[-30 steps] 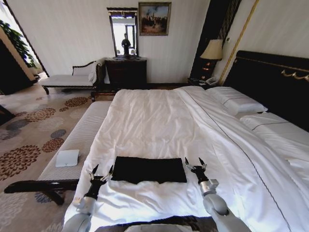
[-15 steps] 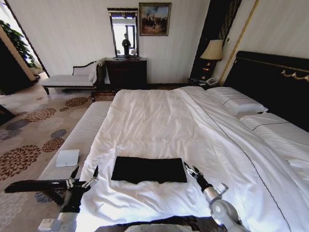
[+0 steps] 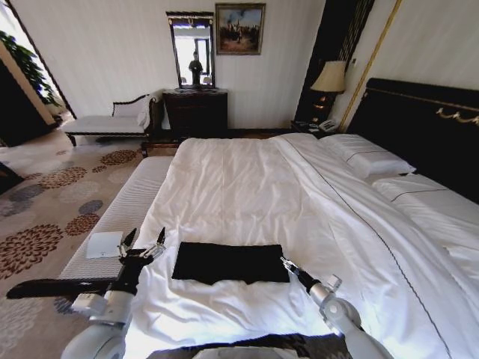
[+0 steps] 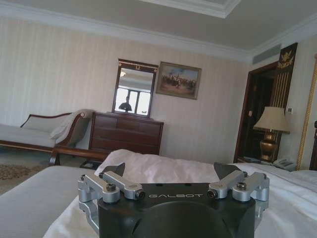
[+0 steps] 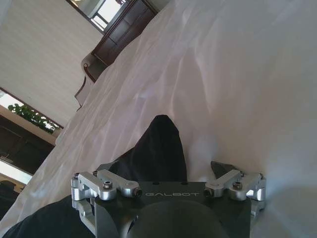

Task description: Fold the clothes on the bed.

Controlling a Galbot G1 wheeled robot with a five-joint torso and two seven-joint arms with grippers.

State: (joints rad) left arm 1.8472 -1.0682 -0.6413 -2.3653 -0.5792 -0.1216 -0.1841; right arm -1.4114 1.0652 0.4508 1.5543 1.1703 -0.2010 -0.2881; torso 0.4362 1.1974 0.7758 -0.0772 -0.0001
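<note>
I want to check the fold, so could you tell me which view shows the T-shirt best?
The head view: the whole T-shirt lies there as a flat black rectangle on the bed, between the open left gripper and the right gripper. The right wrist view shows just a dark corner of it; the left wrist view faces the far wall.

We see the black T-shirt (image 3: 230, 262) folded into a flat, wide rectangle, its print hidden; it lies on the white duvet near the foot of the bed (image 3: 247, 187). The bed is large, white-sheeted, with pillows against a tall dark headboard.
</note>
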